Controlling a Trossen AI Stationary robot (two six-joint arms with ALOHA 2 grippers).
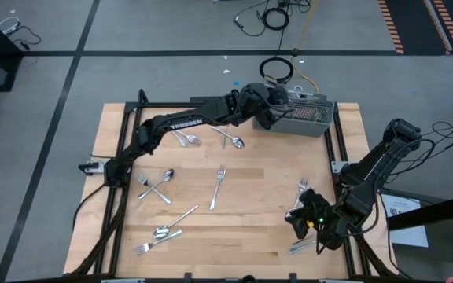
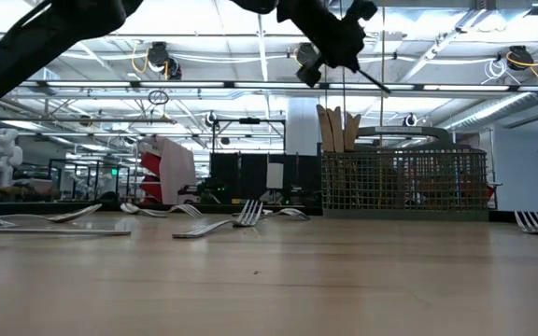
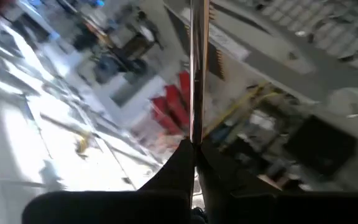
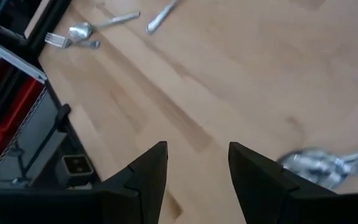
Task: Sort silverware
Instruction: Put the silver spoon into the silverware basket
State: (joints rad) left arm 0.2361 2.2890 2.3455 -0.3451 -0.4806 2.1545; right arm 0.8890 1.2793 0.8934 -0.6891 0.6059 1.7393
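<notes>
Above the grey mesh caddy (image 1: 305, 115) at the far edge of the wooden table (image 1: 250, 228), the left gripper (image 1: 278, 110) pinches a slim silver utensil (image 3: 196, 68), its two dark fingers (image 3: 182, 165) pressed tight around the handle. Seen from that arm's wrist, the shiny shaft stands straight out from between the fingertips. From table height, the same gripper (image 2: 330, 42) hangs high over the caddy (image 2: 404, 182), with the thin piece (image 2: 374, 82) slanting down from it; which kind of utensil it is cannot be told.

Loose silverware lies scattered over the tabletop. A fork (image 1: 218, 187) rests near the middle, a crossed fork and spoon (image 1: 156, 185) lie toward the left side, a spoon (image 1: 235, 141) and another piece (image 1: 185, 138) sit near the far edge beneath the left arm, and a small group (image 1: 162, 233) lies at the near left.

Near the table's right front corner, the right gripper (image 1: 314, 222) hovers low with its fingers (image 4: 143, 177) parted to a middling gap and nothing between them. A spoon (image 4: 319, 163) lies on the wood just beside it.
</notes>
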